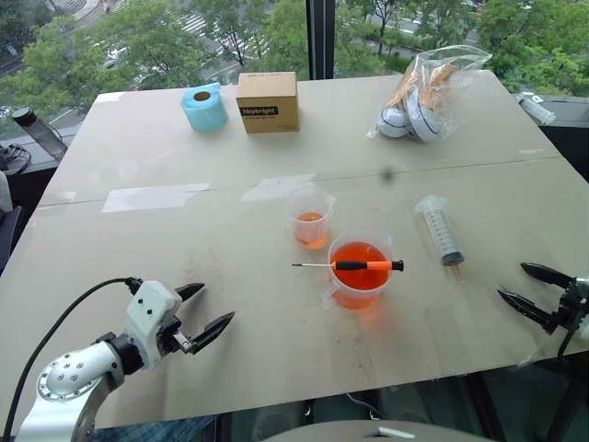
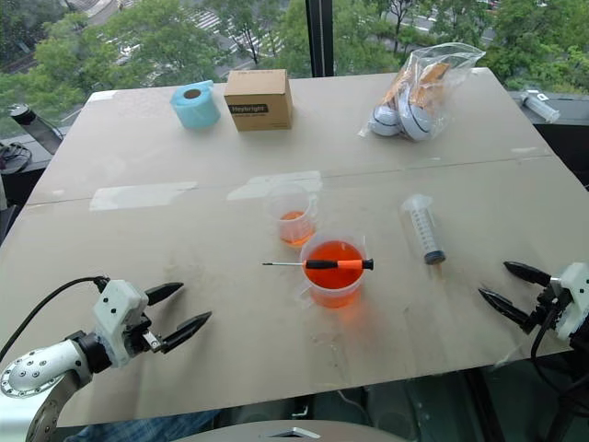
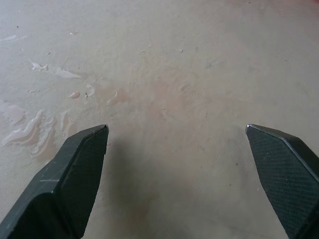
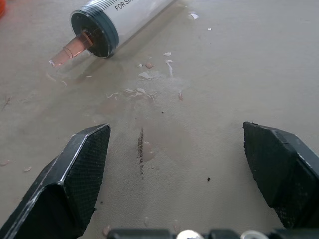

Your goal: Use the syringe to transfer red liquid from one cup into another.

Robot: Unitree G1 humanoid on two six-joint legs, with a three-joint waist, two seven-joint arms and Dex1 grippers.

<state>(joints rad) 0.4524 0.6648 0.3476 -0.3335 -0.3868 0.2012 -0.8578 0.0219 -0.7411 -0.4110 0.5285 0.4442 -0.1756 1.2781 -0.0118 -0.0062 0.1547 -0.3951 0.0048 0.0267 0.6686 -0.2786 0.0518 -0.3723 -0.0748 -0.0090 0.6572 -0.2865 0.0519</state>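
Observation:
The clear syringe [image 1: 439,230] lies flat on the table right of the cups, its tip [image 4: 65,52] toward the near edge and tinted red. The wider cup [image 1: 359,269] holds red liquid [image 1: 359,261], and an orange-handled screwdriver [image 1: 354,265] rests across its rim. Just behind it to the left stands the narrower cup [image 1: 311,216] with a little red liquid in the bottom. My right gripper [image 1: 526,284] is open near the table's right front edge, a short way from the syringe tip. Over bare table at the left front, my left gripper [image 1: 204,308] is open too.
At the back of the table [image 1: 138,267] stand a blue tape roll [image 1: 203,107], a brown cardboard box [image 1: 268,101] and a clear plastic bag [image 1: 425,95] of items. Small drops and smears of liquid lie on the table near the syringe tip [image 4: 144,92]. Windows run behind the table.

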